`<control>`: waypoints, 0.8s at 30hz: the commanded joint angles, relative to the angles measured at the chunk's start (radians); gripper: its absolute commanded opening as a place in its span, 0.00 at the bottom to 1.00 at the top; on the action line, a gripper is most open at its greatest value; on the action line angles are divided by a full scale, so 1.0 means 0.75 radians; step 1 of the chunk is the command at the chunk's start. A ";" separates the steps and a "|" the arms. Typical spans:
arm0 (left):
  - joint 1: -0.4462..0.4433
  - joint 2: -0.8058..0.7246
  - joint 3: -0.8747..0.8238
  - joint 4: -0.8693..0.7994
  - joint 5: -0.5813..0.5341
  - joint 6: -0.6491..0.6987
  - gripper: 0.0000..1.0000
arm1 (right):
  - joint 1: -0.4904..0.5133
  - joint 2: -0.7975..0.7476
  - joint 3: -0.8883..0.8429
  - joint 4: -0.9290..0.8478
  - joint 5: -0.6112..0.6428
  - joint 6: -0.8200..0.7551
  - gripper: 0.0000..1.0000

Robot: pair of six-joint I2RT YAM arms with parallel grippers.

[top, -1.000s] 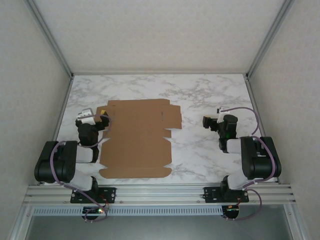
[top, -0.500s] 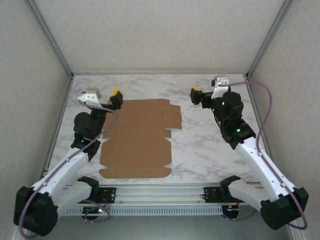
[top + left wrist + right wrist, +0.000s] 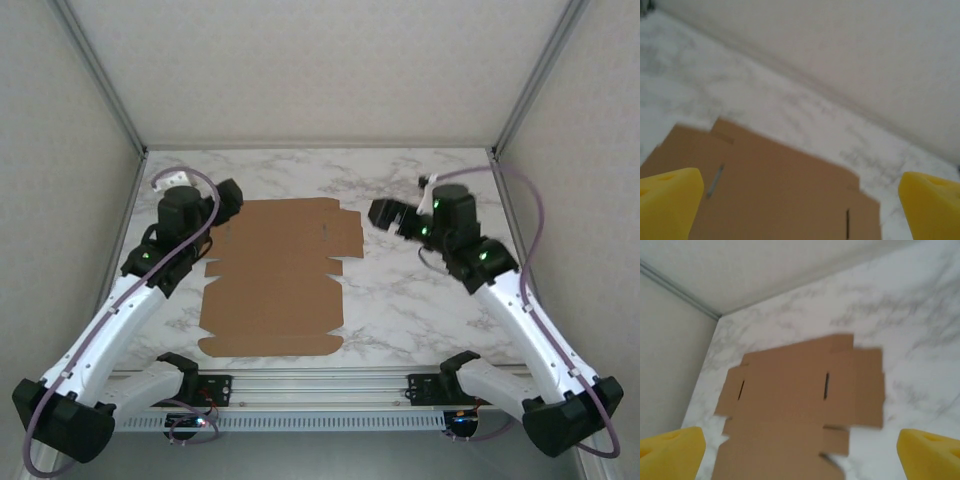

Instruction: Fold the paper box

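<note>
The white marble-patterned table [image 3: 430, 300] carried the paper box [image 3: 275, 280], a flat brown die-cut cardboard sheet lying left of centre between the two arms. The left gripper [image 3: 226, 198] hung at the sheet's far left corner, the right gripper [image 3: 385, 213] just beside its far right flap (both had yellow fingertips [image 3: 670, 197] spread wide, holding nothing)

The top camera looks down from behind the arm bases over the whole worktop [image 3: 420, 300]. The left wrist camera sits close over the far end of the paper box [image 3: 780, 200]; the right wrist views that same end from farther off.
</note>
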 commanded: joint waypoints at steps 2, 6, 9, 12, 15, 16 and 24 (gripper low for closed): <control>-0.066 0.036 -0.155 -0.168 0.075 -0.131 1.00 | 0.169 -0.040 -0.183 0.172 -0.001 0.302 0.99; -0.096 -0.044 -0.422 0.057 0.238 -0.275 1.00 | 0.222 0.006 -0.399 0.403 0.070 0.571 0.97; -0.102 -0.062 -0.568 0.205 0.309 -0.344 1.00 | 0.254 0.069 -0.533 0.680 0.071 0.713 0.91; -0.104 -0.044 -0.641 0.294 0.343 -0.365 1.00 | 0.253 0.223 -0.589 0.905 0.026 0.840 0.86; -0.104 -0.024 -0.682 0.339 0.359 -0.378 1.00 | 0.256 0.410 -0.597 1.088 0.007 0.926 0.83; -0.104 -0.020 -0.687 0.352 0.372 -0.371 1.00 | 0.255 0.466 -0.590 1.114 0.013 0.943 0.83; -0.106 -0.025 -0.722 0.337 0.330 -0.377 1.00 | 0.267 0.777 -0.547 1.303 0.070 1.102 0.80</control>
